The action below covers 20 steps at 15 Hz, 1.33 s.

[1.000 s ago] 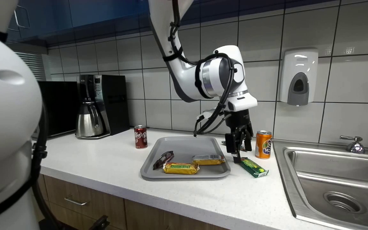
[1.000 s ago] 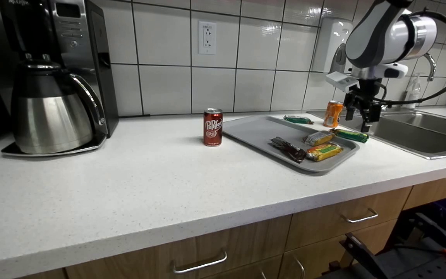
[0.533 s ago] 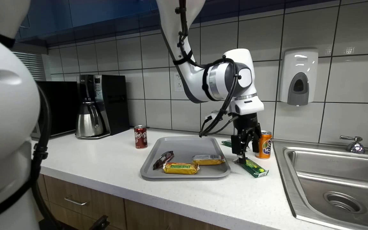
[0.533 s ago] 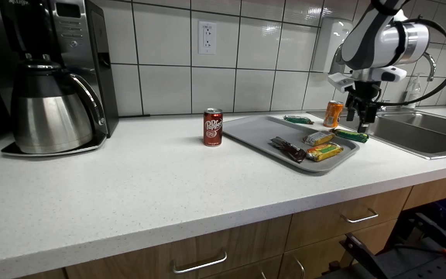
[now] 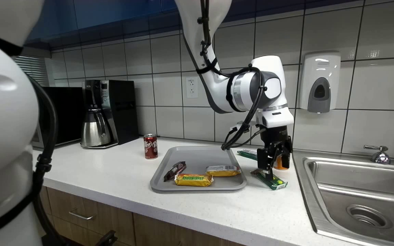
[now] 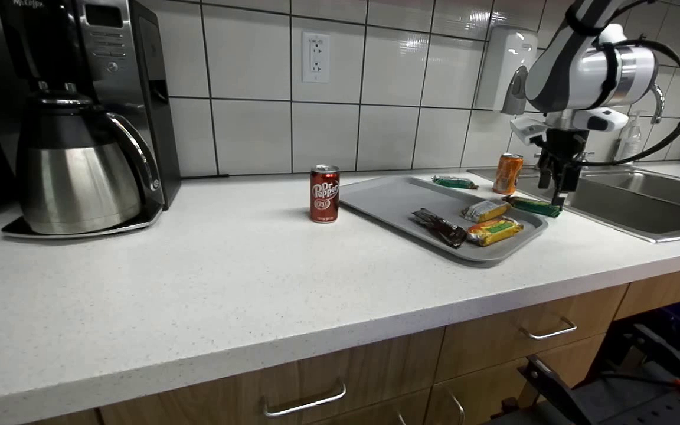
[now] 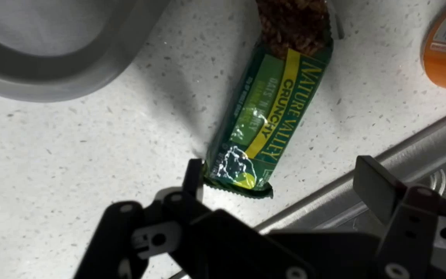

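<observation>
My gripper [image 7: 281, 170] is open and empty, its fingers wide apart. It is low over the near end of a green Nature Valley bar [image 7: 273, 112] on the counter. In the wrist view the left finger [image 7: 194, 178] is beside the wrapper's end; whether it touches cannot be told. The right finger [image 7: 378, 190] is over the sink's edge. In both exterior views the gripper [image 5: 276, 167] [image 6: 551, 192] is by the green bar [image 5: 279, 183] [image 6: 532, 205]. An orange can [image 6: 507, 173] stands behind, mostly hidden by the gripper in an exterior view [image 5: 280, 164].
A grey tray [image 5: 198, 159] beside the green bar holds a brown bar [image 5: 175, 170] and two yellow bars [image 5: 193, 180] [image 5: 222, 171]. Another green bar [image 5: 247, 154] lies behind it. A red can [image 6: 324, 195] stands beyond the tray. The steel sink [image 5: 304, 191] is close by.
The arm has moved toward the sink side and lower, bringing the gripper over the green bar and in front of the orange can. The bars, tray and cans have not moved.
</observation>
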Each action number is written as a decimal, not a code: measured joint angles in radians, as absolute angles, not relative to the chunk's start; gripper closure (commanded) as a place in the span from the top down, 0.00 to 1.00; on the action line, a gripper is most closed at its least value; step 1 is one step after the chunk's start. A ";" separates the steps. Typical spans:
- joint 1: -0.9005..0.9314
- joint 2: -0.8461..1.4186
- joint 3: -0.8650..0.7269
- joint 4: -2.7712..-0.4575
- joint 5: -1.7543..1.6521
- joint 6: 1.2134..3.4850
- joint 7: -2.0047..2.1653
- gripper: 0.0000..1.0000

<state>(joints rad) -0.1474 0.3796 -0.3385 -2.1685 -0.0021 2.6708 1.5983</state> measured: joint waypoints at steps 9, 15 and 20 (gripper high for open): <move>-0.145 0.419 -0.338 -2.136 0.054 2.671 1.598 1.00; -0.126 0.430 -0.330 -2.136 0.057 2.671 1.598 1.00; -0.118 0.435 -0.322 -2.136 0.059 2.671 1.598 1.00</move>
